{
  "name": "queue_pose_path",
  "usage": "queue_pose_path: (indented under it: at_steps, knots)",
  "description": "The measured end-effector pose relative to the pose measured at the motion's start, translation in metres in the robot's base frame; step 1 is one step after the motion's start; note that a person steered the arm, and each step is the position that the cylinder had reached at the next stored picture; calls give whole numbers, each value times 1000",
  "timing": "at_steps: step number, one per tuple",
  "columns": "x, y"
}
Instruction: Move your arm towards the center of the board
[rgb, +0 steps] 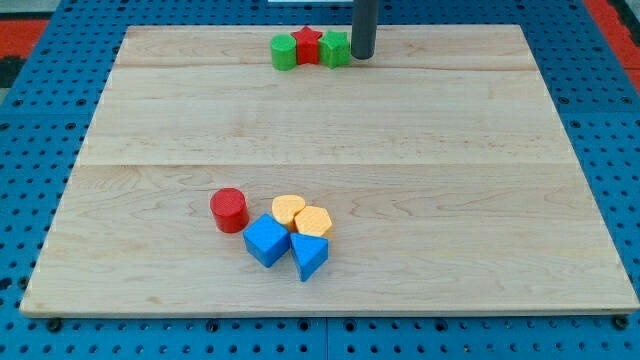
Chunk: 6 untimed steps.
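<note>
A: Where is my tip (362, 56) right now?

B: Near the view's top edge of the counter (400, 180), a little right of the middle line. The dark rod comes down from the top of the view and its end rests on the wood.

A: Any hand to speak of, clenched or released?

B: None; the arm ends in the bare rod, holding nothing.

A: What is closest to it?

B: A green block (335, 48), just to the view's left of my tip, close enough that I cannot tell whether they touch. Beside that sits a red star (308, 44), then a green cylinder (284, 52), all three packed in a row.

A: And further out?

B: The center of the board lies well below my tip. Past it, toward the view's bottom left, sits a cluster: a red cylinder (229, 209), two yellow blocks (288, 209) (313, 221) side by side, a blue cube (266, 240) and a blue triangular block (309, 255) beneath them.
</note>
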<state>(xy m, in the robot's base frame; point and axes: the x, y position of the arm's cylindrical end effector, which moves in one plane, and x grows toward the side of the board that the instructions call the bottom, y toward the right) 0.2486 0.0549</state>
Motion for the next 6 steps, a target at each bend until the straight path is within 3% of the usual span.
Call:
queue_pose_path:
  at_steps: [2, 3, 4, 6]
  knots:
    - [9, -1]
    - [106, 7]
    - [127, -23]
    - [117, -206]
